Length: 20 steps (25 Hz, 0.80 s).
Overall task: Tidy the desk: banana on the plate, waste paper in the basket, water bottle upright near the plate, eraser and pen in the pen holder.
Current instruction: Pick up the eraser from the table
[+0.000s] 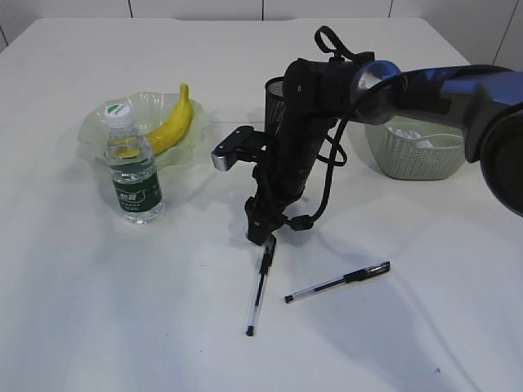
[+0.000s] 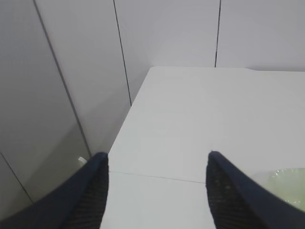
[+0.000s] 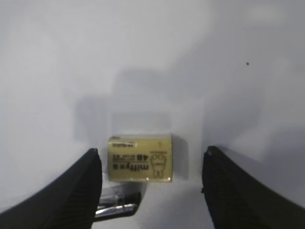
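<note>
My right gripper [image 1: 263, 235] points down at the desk [image 1: 98, 310], reaching across the middle. In the right wrist view this gripper [image 3: 151, 155] stands open, and the pale yellow eraser [image 3: 139, 158] lies flat on the desk between its fingers, touching neither. One pen's end [image 3: 116, 204] shows just beneath the eraser. Two pens [image 1: 257, 298] [image 1: 339, 283] lie in front of the arm. The banana [image 1: 173, 122] rests in the plate [image 1: 98, 131]. Beside the plate the water bottle [image 1: 133, 167] stands upright. The pen holder [image 1: 275, 96] is partly hidden behind the arm. My left gripper [image 2: 157, 155] is open and empty.
The basket [image 1: 413, 155] stands at the right with white paper [image 1: 409, 131] inside it. In the left wrist view the desk's far left edge [image 2: 128, 119] meets a panelled wall, and the plate's rim [image 2: 286, 179] shows at lower right.
</note>
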Each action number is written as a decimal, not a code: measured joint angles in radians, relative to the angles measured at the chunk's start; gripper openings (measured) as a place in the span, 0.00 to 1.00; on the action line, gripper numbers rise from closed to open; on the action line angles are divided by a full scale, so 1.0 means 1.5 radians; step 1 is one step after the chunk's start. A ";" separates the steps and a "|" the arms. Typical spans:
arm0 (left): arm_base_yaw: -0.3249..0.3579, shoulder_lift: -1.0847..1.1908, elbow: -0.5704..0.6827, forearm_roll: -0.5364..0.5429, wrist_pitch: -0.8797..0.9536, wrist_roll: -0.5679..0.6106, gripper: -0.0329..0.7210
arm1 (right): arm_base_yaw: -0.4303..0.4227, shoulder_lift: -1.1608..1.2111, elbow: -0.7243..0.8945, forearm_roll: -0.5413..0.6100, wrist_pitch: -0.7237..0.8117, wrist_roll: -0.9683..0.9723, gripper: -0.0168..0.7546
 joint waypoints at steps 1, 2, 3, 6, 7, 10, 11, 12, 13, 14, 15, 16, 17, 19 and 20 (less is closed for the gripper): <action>0.000 0.000 0.000 0.000 -0.001 0.000 0.64 | 0.000 0.000 -0.001 -0.010 0.007 0.000 0.67; 0.000 0.000 0.000 0.000 -0.001 0.000 0.64 | 0.000 0.000 -0.001 -0.018 0.013 0.000 0.67; 0.000 0.000 0.000 0.000 -0.003 0.000 0.64 | 0.000 0.000 -0.001 -0.024 0.015 0.000 0.67; 0.000 0.000 0.000 0.000 -0.002 0.000 0.64 | 0.000 0.000 -0.001 -0.028 0.016 0.000 0.67; 0.000 0.000 0.000 0.000 -0.002 0.000 0.64 | 0.000 0.000 -0.001 -0.028 0.017 -0.001 0.67; 0.000 0.000 0.000 0.000 -0.002 0.000 0.64 | 0.000 0.000 -0.001 -0.028 0.017 -0.001 0.67; 0.000 0.000 0.000 0.000 -0.002 0.000 0.64 | 0.000 0.000 -0.001 -0.026 0.017 -0.001 0.67; 0.000 0.000 0.000 0.000 -0.002 0.000 0.64 | 0.000 0.000 -0.001 -0.025 0.017 -0.001 0.67; 0.000 0.000 0.000 0.000 -0.002 0.000 0.64 | 0.000 0.000 -0.001 -0.021 0.017 -0.001 0.67; 0.000 0.000 0.000 0.000 -0.002 0.000 0.64 | 0.000 0.000 -0.001 -0.015 0.017 -0.001 0.67; 0.000 0.000 0.000 0.000 -0.002 0.000 0.64 | 0.000 0.000 -0.001 -0.007 0.019 -0.001 0.67; 0.000 0.000 0.000 0.000 -0.002 0.000 0.64 | 0.000 0.000 -0.001 0.002 0.019 -0.001 0.67; 0.000 0.000 0.000 0.000 -0.002 0.000 0.64 | 0.000 0.000 -0.001 0.010 0.019 -0.001 0.67; 0.000 0.000 0.000 0.000 -0.002 0.000 0.64 | 0.000 0.000 -0.001 0.021 0.020 -0.001 0.67; 0.000 0.000 0.000 0.000 -0.002 0.000 0.64 | 0.000 0.000 -0.001 0.023 0.020 -0.001 0.67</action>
